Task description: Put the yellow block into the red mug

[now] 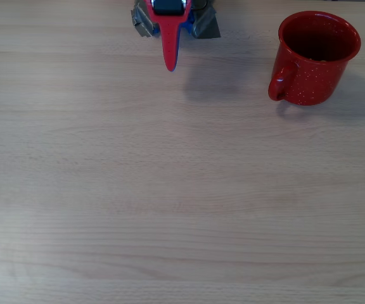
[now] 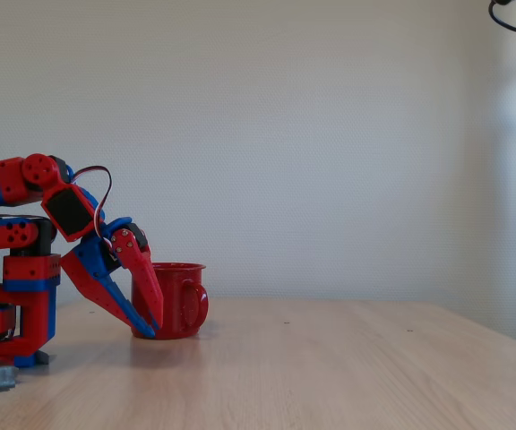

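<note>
The hand, fingers nearly together and holding nothing, rests well apart from the red mug.

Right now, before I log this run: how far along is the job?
Looks finished or nearly: the gripper is shut, empty and apart from the red mug. A faint yellowish speck inside the mug may be the yellow block, too small to confirm. Nothing in hand; only checking the mug remains.

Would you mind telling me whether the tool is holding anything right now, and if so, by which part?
Nothing is held. The tool is shut with nothing between its fingers, near the table's edge and apart from the mug.
</note>
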